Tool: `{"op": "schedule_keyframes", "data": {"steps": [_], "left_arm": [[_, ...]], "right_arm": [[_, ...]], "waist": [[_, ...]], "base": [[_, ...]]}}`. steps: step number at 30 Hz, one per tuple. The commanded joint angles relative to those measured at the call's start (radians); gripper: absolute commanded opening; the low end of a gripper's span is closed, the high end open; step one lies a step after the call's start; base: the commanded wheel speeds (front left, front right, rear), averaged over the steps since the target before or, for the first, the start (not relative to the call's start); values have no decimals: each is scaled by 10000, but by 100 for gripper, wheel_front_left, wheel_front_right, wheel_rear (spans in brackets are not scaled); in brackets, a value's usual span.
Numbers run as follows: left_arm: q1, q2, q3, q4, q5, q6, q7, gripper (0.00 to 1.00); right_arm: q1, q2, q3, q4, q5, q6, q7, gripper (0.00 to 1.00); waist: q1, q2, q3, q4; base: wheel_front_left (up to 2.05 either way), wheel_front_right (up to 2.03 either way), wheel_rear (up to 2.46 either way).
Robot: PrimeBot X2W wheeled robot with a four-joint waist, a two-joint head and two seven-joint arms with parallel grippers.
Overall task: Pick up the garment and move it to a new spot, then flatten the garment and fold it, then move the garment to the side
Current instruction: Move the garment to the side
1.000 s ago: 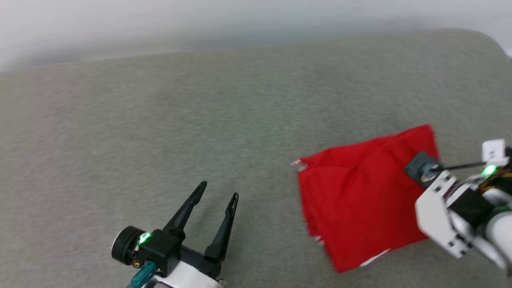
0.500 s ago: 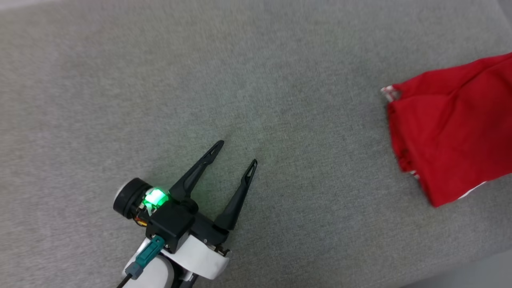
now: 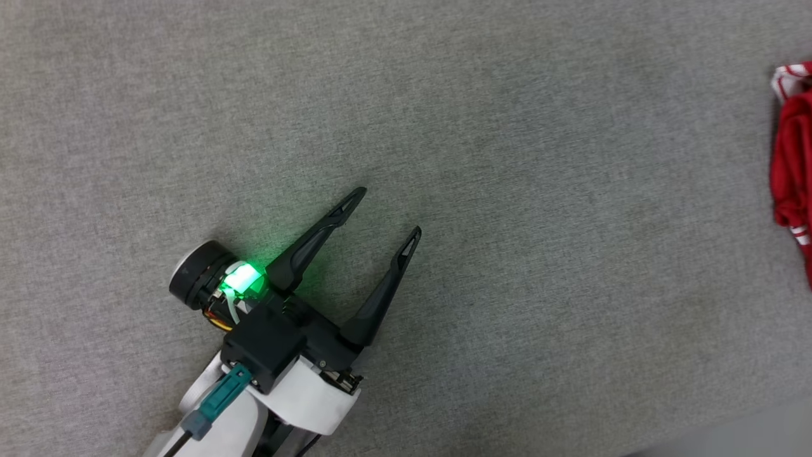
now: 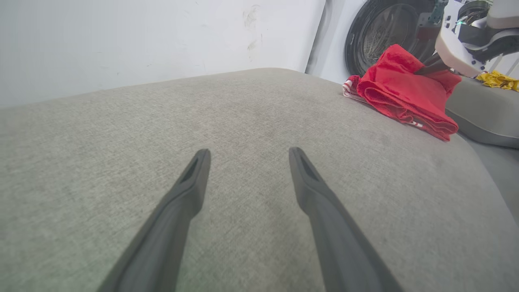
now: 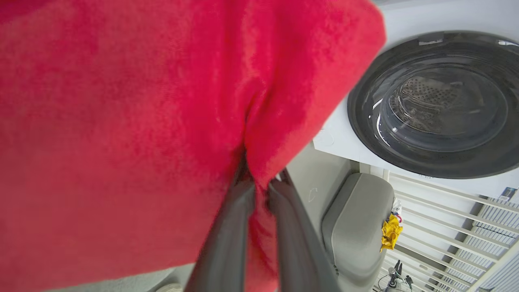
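The right gripper [image 5: 259, 184] pinched just one fold of the garment [image 4: 405, 93], upper right; dragging might unravel the folds. The left gripper [image 3: 387, 212] gaped wide, empty.

One garment [image 4: 405, 93], one washer [image 5: 429, 101]

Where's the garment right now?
At the head view's far right edge, the garment lies folded on the right end of the grey cushion, near the washing machine, pinched by the right gripper.
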Motion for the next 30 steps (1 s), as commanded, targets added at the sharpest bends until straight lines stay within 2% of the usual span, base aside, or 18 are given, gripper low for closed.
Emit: {"op": "schedule_keyframes", "data": {"steps": [1, 7, 8, 9, 15, 19, 26, 30], "left_arm": [[-37, 37, 44, 33, 10, -17, -19, 100], [-44, 97, 182, 138, 49, -2, -8, 100], [-52, 60, 222, 155, 62, -2, -10, 100], [-56, 13, 241, 178, 55, -2, -10, 100], [39, -299, 487, 269, -91, -2, -20, 100], [234, -607, 1080, 466, -93, 50, -20, 100], [999, -913, 2581, 682, -196, 113, -22, 100], [1606, -1172, 3515, 778, -341, 136, -20, 100]], "right_arm": [[137, 110, -112, 84, -16, -16, -76, 0], [185, 648, -904, 499, -427, -18, -36, 0], [211, 762, -1063, 558, -467, -18, 121, 25], [309, 856, -1169, 595, -520, -16, 320, 100], [550, 850, -1559, 16, -1011, -16, 317, 100], [836, 913, -2060, -497, -1135, -16, 200, 100], [1498, 1428, -2436, -2073, -1109, -16, -428, 100], [1855, 2248, -2681, -3327, -874, -15, -879, 100]], "waist": [[-2, -1, 101, 73], [-2, -1, 118, 183], [-2, -1, 79, 200], [-2, -1, 16, 224], [-2, -1, -603, 431], [-2, -1, -1396, 730], [-2, -1, -3004, 1246], [-2, -1, -3760, 1432]], "base": [[0, 0, 0], [0, 0, 0], [0, 0, 0], [0, 0, 0], [0, 0, 0], [0, 0, 0], [0, 0, 0], [0, 0, 0]]}}
